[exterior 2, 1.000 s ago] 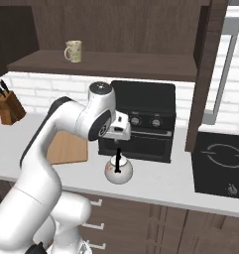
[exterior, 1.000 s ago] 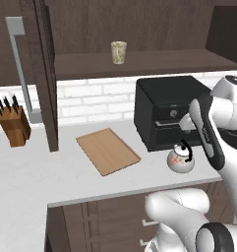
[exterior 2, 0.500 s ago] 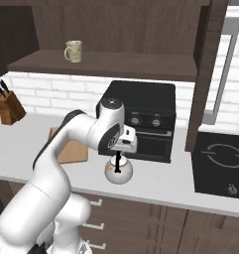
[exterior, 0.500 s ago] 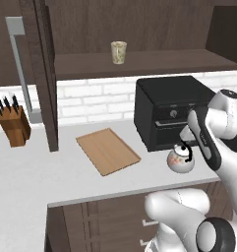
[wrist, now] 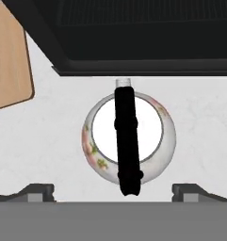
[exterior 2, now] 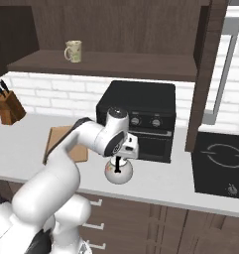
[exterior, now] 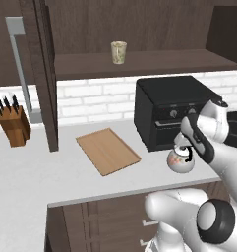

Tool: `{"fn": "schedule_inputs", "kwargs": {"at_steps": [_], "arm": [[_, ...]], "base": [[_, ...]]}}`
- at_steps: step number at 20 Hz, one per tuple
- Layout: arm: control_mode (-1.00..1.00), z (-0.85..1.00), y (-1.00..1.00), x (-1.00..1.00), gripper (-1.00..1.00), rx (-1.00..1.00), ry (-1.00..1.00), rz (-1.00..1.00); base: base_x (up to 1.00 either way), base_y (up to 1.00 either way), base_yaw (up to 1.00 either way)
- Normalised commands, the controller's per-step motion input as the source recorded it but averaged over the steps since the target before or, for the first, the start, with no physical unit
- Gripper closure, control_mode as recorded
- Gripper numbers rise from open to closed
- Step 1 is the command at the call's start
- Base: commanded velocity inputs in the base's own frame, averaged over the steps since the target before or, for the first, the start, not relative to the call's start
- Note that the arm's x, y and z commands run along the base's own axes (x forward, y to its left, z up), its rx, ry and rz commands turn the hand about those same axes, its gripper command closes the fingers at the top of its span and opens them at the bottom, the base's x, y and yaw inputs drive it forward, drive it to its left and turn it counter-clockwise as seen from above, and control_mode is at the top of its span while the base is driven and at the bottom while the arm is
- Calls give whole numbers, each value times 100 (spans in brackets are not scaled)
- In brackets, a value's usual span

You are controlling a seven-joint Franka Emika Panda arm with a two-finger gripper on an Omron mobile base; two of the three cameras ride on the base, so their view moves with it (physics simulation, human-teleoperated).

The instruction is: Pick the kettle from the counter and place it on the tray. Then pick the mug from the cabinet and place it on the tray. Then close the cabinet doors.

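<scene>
The white floral kettle [exterior: 181,160] [exterior 2: 118,171] [wrist: 129,139] stands on the pale counter [exterior: 31,172] just in front of the black oven. My gripper [exterior: 188,142] [exterior 2: 120,158] [wrist: 114,192] hangs open directly above it, its fingertips [wrist: 38,190] wide on either side of the black handle and touching nothing. The wooden tray [exterior: 107,150] [exterior 2: 55,141] [wrist: 9,61] lies flat to the kettle's left. The cream mug [exterior: 118,52] [exterior 2: 74,50] sits on the shelf of the dark cabinet [exterior: 154,61]. The cabinet doors [exterior: 41,74] [exterior 2: 205,74] stand swung open.
A black oven [exterior: 171,106] [exterior 2: 138,116] with knobs sits close behind the kettle. A knife block [exterior: 14,125] [exterior 2: 4,106] stands at the far left against the brick wall. A black cooktop [exterior 2: 222,163] lies to the right, and the counter's front edge is near the kettle.
The hand has come down and settled over the kettle, its jaws still wide. The kettle, tray and mug have not moved.
</scene>
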Motion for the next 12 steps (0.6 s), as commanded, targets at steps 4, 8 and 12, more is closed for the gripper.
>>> {"fn": "schedule_inputs", "kwargs": {"at_steps": [4, 8, 12], "arm": [[-100, -37, -7, 26, -100, 5, 4, 1], [-100, -30, -11, 21, -100, 4, 4, 1], [-100, -19, -5, 15, -100, 1, 2, 0]], "base": [[0, 0, 0], [0, 0, 0], [0, 0, 0]]}}
